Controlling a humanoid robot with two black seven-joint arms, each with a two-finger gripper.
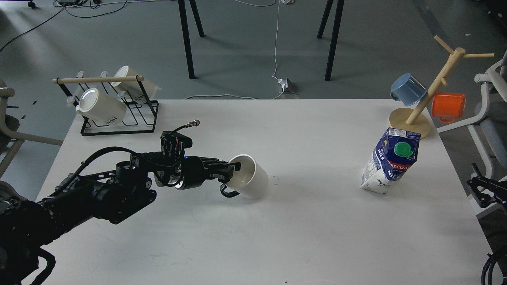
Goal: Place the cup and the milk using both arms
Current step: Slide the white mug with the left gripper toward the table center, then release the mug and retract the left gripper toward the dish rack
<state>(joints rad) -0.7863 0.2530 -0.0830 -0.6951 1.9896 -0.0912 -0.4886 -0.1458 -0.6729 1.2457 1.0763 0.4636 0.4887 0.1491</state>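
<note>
We are looking at a lab or test room, not a home. The plain white worktop (pixel 277 221) stands on a bare grey floor (pixel 245 51), where loose cables (pixel 276 43) trail to a plug far beyond the left end effector (pixel 229 176). Black metal stand legs (pixel 186 35) rise behind, with office chairs (pixel 489 118) at either side.

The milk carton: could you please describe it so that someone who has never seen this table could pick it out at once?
Look at the white table and go to its right side, just in front of the wooden mug tree holding a blue mug and an orange mug. There stands the milk carton, apart from everything else. It is blue and white with a round green cap and "MILK" lettering.
</note>
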